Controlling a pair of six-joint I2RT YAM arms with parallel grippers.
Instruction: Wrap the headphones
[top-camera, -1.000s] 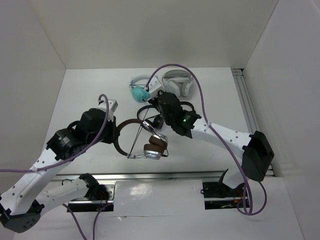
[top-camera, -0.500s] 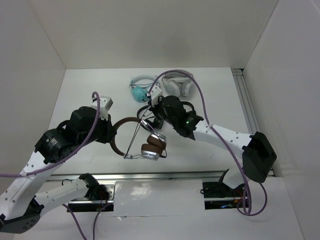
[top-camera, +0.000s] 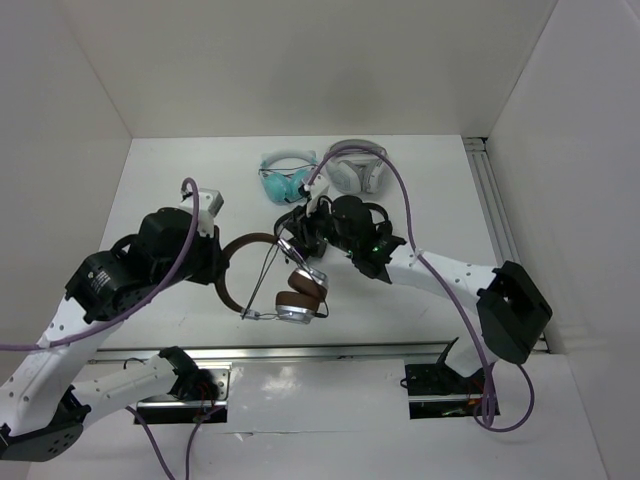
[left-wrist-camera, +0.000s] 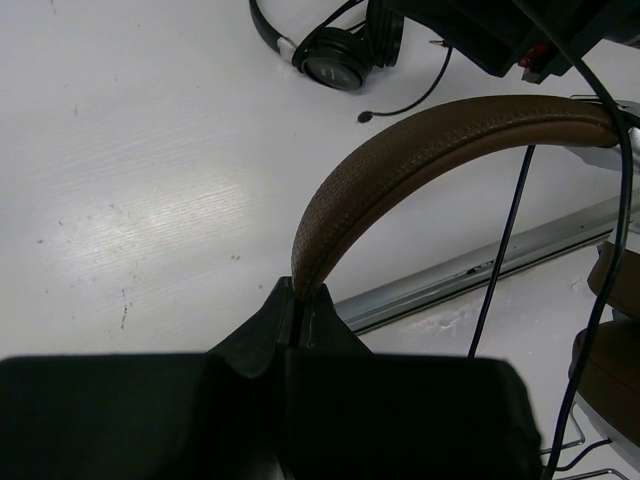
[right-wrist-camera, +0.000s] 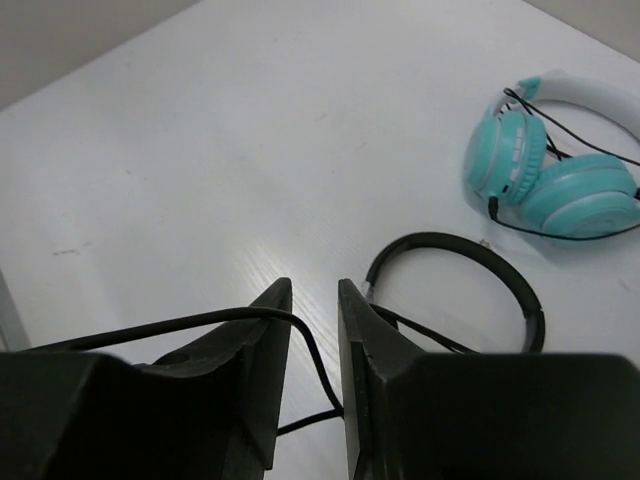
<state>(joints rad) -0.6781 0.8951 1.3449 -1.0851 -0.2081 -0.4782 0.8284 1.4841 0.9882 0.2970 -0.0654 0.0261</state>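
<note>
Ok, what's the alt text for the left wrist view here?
The left gripper is shut on the middle of the headband of the brown headphones, and the band arches up and to the right across the frame. A thin black cable runs down behind the band, and a smaller pair of black headphones lies on the white table at the top.

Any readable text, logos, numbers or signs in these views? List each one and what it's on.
None is legible in any view.
the headphones: plain brown headband, no brand showing.
teal headphones: no marking visible.
black headphones: no marking visible.
white-grey headphones: too small to tell.
green light: a lit dot, no text.
</note>
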